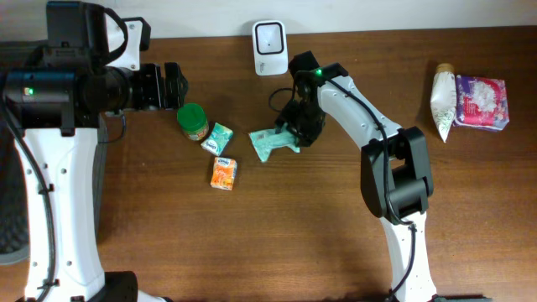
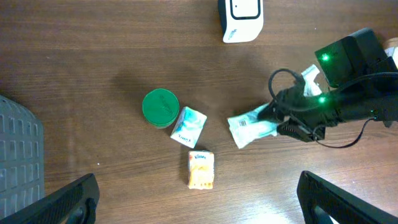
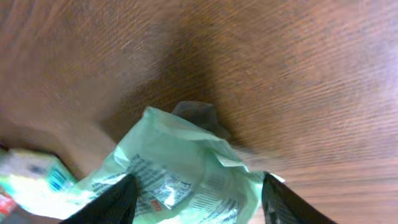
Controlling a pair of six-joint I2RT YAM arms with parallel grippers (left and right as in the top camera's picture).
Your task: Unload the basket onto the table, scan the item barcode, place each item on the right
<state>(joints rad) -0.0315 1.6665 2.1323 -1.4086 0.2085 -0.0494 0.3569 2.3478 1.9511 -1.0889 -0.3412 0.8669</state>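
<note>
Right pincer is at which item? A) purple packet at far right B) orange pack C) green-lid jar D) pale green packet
D: in the right wrist view the right pincer has its fingers either side of the pale green packet.

Dark wood-grain table [image 1: 252,252], pale wall [image 1: 377,13] strip behind, grey mesh obj [image 2: 18,155] at L edge.
</note>
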